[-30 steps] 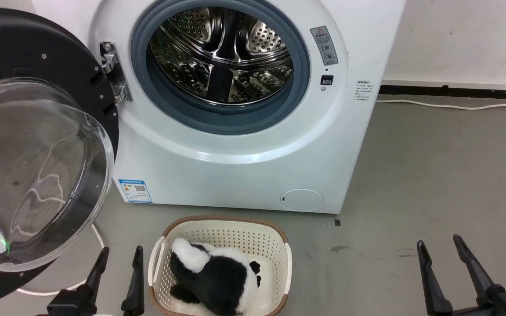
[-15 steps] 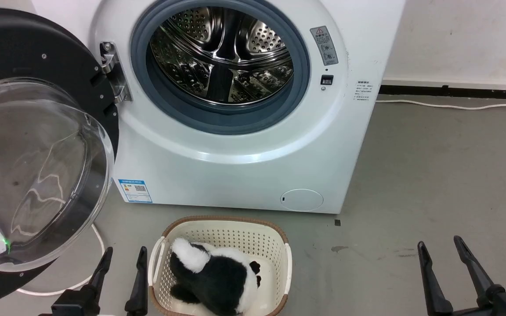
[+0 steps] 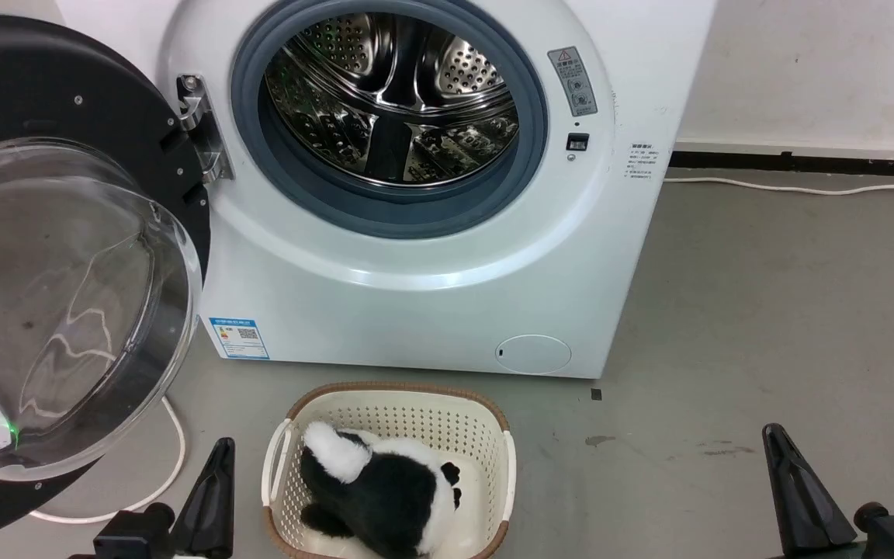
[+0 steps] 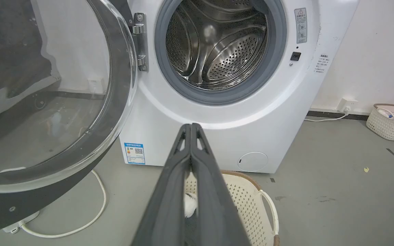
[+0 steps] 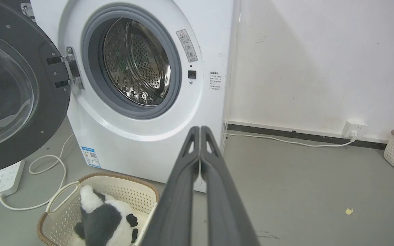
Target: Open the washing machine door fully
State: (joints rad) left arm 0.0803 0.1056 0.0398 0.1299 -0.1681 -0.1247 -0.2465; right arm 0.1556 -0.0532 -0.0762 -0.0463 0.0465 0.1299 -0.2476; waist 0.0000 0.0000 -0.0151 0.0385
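Look at the big round shiny black washing machine door [image 3: 67, 272], with a clear glass bowl in its middle: swung far out to the left side of the white washing machine [image 3: 431, 310], hanging on the shiny metal hinge [image 3: 202, 128], well away from the round steel drum [image 3: 393, 93]. Looks open all the way, or very close to it.

See the left gripper [image 3: 223, 448] low down, between the door and the cream plastic basket with the brown rim [image 3: 396, 390]: dark fingers pressed tight together, pinching nothing. Same for the right gripper [image 3: 775, 436], far off to the right over the grey floor [image 3: 726, 310]: pressed together, holding nothing. Touching neither door nor basket.

Could go wrong in a few ways from here. Could bump the glass bowl by lifting the left arm straight up, and so knock the door back toward the drum. Could strain the hinge by pushing the door harder, with maybe no swing left in it. Could hit the basket by swinging sideways, and tip out the black and white soft panda toy [image 3: 385, 489]. Could snag the thin white cable [image 3: 181, 442] on the floor under the door by rolling forward. Better to go slow and keep away from the glass.
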